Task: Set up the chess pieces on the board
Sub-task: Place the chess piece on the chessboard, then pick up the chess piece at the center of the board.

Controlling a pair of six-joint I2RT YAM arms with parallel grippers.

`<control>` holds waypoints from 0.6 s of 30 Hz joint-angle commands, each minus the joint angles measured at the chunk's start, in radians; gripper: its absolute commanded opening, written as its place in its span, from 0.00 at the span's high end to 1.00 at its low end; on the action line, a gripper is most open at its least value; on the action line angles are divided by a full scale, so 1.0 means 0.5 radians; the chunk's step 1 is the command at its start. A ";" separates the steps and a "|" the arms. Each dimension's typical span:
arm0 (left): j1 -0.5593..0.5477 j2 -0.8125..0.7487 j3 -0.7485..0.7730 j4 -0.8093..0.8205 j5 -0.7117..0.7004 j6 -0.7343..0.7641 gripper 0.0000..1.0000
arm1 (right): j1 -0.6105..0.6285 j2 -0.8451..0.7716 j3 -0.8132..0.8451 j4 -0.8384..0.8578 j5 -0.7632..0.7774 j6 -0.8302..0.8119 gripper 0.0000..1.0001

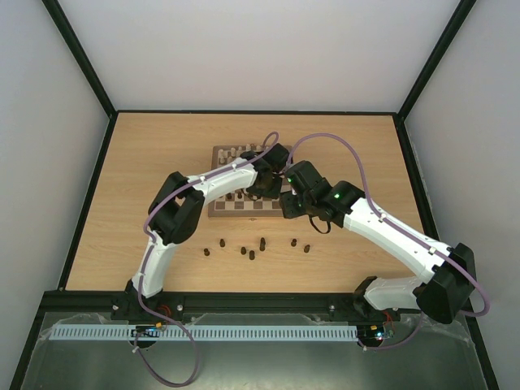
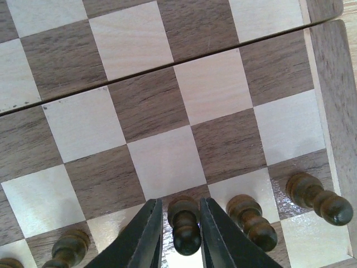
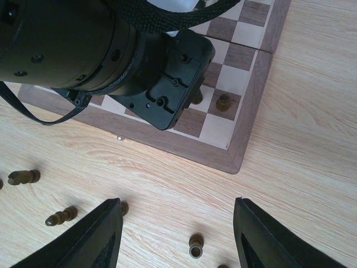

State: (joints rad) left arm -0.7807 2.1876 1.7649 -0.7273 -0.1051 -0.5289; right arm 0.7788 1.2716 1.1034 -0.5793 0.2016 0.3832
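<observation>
The board (image 1: 244, 208) lies on the light tabletop (image 1: 146, 162), toward 12 o'clock from the arm bases in the overhead view, and both arms lean in over its near half. The left gripper (image 2: 181, 202) is down at the board's second rank from the near edge, its black fingers (image 2: 142, 240) standing either side of one dark pawn (image 2: 185, 223) that is upright on its square; the jaws are drawn narrow, the 3 o'clock finger right against the pawn and a thin sliver of board showing on the 9 o'clock side, so I cannot tell whether the claw is clenched on the pawn or slack around it. In that wrist view other pawns (image 2: 251, 220) stand in the same row; two are at 3 o'clock of the flanked one, the farther just beside the brown border frame (image 2: 334, 84), and more are at 9 o'clock along the bottom edge. A fold seam (image 2: 167, 64) crosses the squares toward 12 o'clock. The right gripper (image 3: 177, 202) hangs over the tabletop just off the board's near corner, at about 5 o'clock of the board in the overhead view; it is released, its fingers spread wide. The loose dark pieces (image 1: 262, 243) are scattered on the tabletop toward 6 o'clock of the board, apart from it; in the right wrist view two stand upright at 9 o'clock and one stands upright at 6 o'clock.
</observation>
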 commanded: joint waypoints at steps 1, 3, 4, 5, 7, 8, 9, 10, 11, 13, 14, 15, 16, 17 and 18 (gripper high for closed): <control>-0.010 -0.056 -0.017 -0.064 -0.018 -0.010 0.78 | -0.006 -0.021 -0.021 -0.035 -0.013 -0.008 0.44; -0.012 -0.065 -0.002 -0.082 -0.025 -0.009 0.77 | -0.006 -0.024 -0.023 -0.030 -0.014 -0.006 0.44; -0.011 -0.074 0.003 -0.090 -0.032 -0.010 0.77 | -0.006 -0.024 -0.023 -0.031 -0.014 -0.006 0.44; -0.012 -0.084 0.007 -0.094 -0.035 -0.013 0.77 | -0.007 -0.022 -0.023 -0.034 -0.016 -0.006 0.44; -0.013 -0.108 0.017 -0.095 -0.040 -0.016 0.76 | -0.005 -0.027 -0.027 -0.029 -0.016 -0.006 0.44; -0.014 -0.119 0.025 -0.102 -0.045 -0.016 0.76 | -0.006 -0.028 -0.024 -0.029 -0.016 -0.006 0.44; -0.015 -0.127 0.054 -0.112 -0.052 -0.012 0.76 | -0.007 -0.028 -0.022 -0.029 -0.019 -0.006 0.44; -0.013 -0.135 0.079 -0.117 -0.056 -0.006 0.76 | -0.006 -0.028 -0.022 -0.029 -0.018 -0.007 0.44; -0.015 -0.138 0.110 -0.129 -0.063 0.003 0.74 | -0.006 -0.028 -0.020 -0.027 -0.020 -0.006 0.44; -0.015 -0.148 0.177 -0.151 -0.070 0.013 0.73 | -0.007 -0.025 -0.021 -0.030 -0.019 -0.005 0.44; -0.016 -0.155 0.208 -0.159 -0.066 0.021 0.73 | -0.005 -0.025 -0.020 -0.027 -0.020 -0.006 0.44; -0.016 -0.160 0.235 -0.169 -0.070 0.027 0.72 | -0.008 -0.025 -0.019 -0.028 -0.020 -0.006 0.44; -0.014 -0.173 0.257 -0.185 -0.074 0.030 0.72 | -0.005 -0.025 -0.020 -0.031 -0.020 -0.003 0.44; -0.015 -0.187 0.276 -0.197 -0.085 0.030 0.72 | -0.006 -0.025 -0.022 -0.030 -0.020 -0.003 0.44; -0.016 -0.208 0.287 -0.202 -0.099 0.033 0.68 | -0.005 -0.025 -0.020 -0.032 -0.019 -0.003 0.44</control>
State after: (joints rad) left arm -0.7826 2.1593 1.8523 -0.7795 -0.1287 -0.5251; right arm 0.7784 1.2716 1.1019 -0.5785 0.1917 0.3832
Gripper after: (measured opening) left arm 0.281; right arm 0.555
